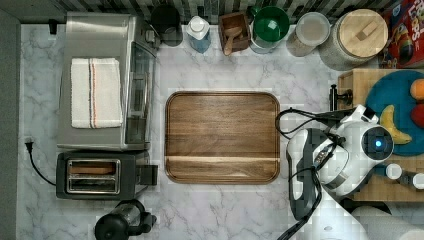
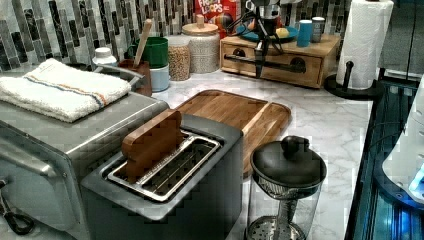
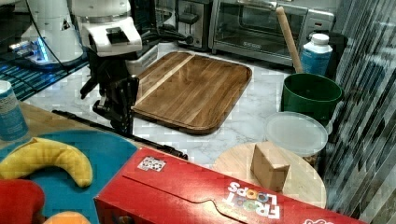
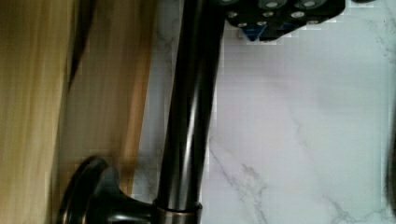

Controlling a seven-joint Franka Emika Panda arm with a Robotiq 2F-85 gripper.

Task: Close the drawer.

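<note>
The drawer [image 2: 282, 73] is the light wood front of a small bamboo box [image 1: 351, 80] at the top view's right. A long black bar handle [image 2: 237, 58] runs across it; the same handle [image 4: 189, 121] stands on a round black mount against the wood in the wrist view. A thin dark gap shows between the drawer front [image 4: 109, 93] and the box body. My gripper [image 3: 123, 127] hangs straight down at the bar handle [image 3: 154, 143], in front of the drawer. In the left view my gripper [image 2: 259, 69] meets the bar near its middle.
A dark brown tray [image 1: 222, 137] lies on the marble just in front of the drawer. A blue plate [image 1: 395, 95] with a banana sits on the box top. Jars and a green pot [image 1: 270, 22] line the back wall. A paper towel roll [image 2: 365, 40] stands beside the box.
</note>
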